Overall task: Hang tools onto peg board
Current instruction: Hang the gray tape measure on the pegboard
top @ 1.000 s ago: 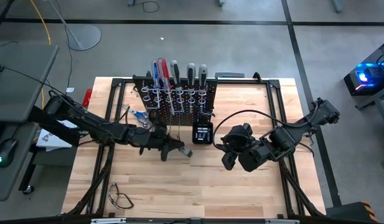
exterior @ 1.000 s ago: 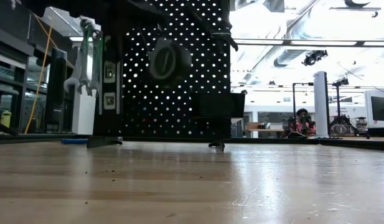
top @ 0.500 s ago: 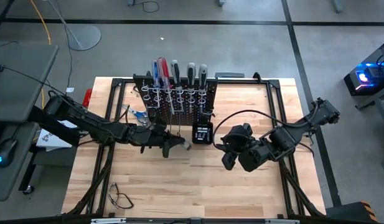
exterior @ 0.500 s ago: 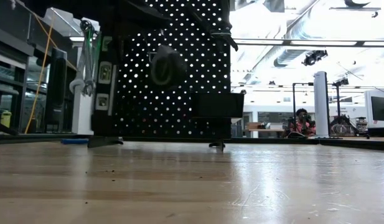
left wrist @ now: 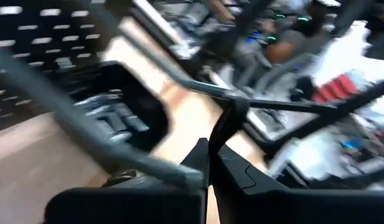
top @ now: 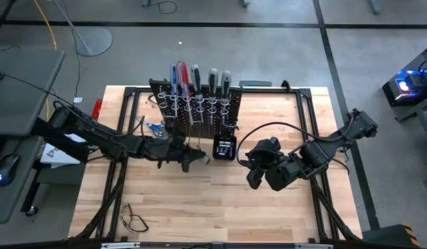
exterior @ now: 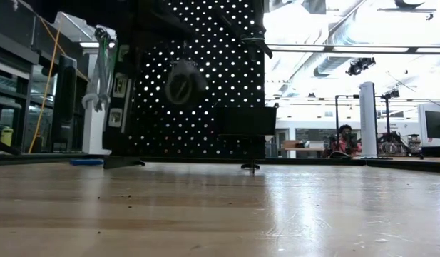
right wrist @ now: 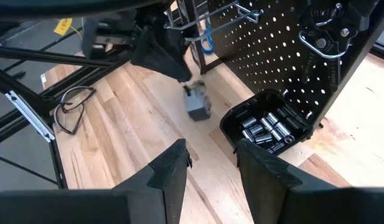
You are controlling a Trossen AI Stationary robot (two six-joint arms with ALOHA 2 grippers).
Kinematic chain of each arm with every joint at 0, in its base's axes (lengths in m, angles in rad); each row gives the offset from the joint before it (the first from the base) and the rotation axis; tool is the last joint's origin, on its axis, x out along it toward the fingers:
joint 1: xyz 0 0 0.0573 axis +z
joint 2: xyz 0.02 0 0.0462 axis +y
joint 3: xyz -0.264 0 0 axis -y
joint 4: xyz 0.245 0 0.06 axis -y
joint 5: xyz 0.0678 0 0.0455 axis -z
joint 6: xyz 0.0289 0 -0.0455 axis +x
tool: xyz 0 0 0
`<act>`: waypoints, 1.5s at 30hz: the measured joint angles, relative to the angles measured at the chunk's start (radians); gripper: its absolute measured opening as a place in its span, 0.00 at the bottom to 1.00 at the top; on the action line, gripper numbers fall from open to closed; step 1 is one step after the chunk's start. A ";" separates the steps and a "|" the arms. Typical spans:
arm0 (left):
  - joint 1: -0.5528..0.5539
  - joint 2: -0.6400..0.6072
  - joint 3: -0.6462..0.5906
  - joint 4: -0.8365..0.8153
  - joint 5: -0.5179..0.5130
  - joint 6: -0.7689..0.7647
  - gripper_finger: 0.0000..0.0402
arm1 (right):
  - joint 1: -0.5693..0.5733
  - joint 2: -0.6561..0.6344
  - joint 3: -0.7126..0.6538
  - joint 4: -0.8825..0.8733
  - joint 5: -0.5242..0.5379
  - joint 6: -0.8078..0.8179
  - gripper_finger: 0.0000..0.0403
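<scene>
The black peg board (top: 196, 111) stands upright at the table's far middle, with screwdrivers (top: 192, 77) in its silver rings and wrenches (exterior: 98, 68) hanging at its left. My left gripper (top: 194, 159) is just in front of the board, shut on a tool with a blocky grey head (right wrist: 196, 104). Blue-handled scissors (top: 154, 128) lie on the table by the board's left end. My right gripper (right wrist: 210, 168) is open and empty, to the right of the small black box (top: 225, 147). My left gripper holds the tool just above its grey head (right wrist: 189, 89), pinched between its two shut fingers (right wrist: 163, 56). The fingers slant downward from the table's left. The head hangs below the fingertips, clear of the table. Blur in the left wrist view hides the exact place of contact.
The small black box (right wrist: 266, 127) holds several metal sockets at the board's foot. Clear safety glasses (top: 133, 220) lie near the near left corner. Black frame bars (top: 116, 180) run along the table's sides. Bare wood lies in the near middle.
My left gripper has carried the grey-headed tool a little toward the far edge, closer to the peg board, staying shut on it. The peg board has shifted slightly in the low view.
</scene>
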 joint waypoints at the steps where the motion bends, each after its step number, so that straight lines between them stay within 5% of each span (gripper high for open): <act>1: -0.004 0.000 0.000 0.028 0.026 0.013 0.00 | 0.000 0.000 0.000 0.000 0.000 0.000 0.33; 5: -0.043 -0.001 0.001 0.133 0.091 0.026 0.00 | 0.000 0.000 0.000 0.000 0.000 0.000 0.33; 14: -0.170 -0.059 0.001 0.130 0.048 0.018 0.00 | 0.000 0.000 0.000 0.000 0.000 -0.004 0.33; 22: -0.337 -0.039 0.001 0.127 0.021 -0.164 0.00 | 0.000 0.000 0.000 0.000 0.000 -0.004 0.33; 28: -0.472 0.076 0.129 -0.151 0.105 -0.421 0.00 | 0.000 0.000 0.000 -0.001 0.000 -0.004 0.33; 33: -0.475 0.237 0.262 -0.356 0.150 -0.445 0.00 | -0.013 0.000 0.000 -0.010 -0.002 -0.007 0.33; 38: -0.394 0.374 0.295 -0.330 -0.059 -0.533 0.00 | -0.039 0.000 0.000 -0.016 -0.012 -0.012 0.33; 45: -0.400 0.434 0.295 -0.282 -0.593 -0.806 0.00 | -0.053 0.003 0.000 -0.050 -0.053 -0.031 0.33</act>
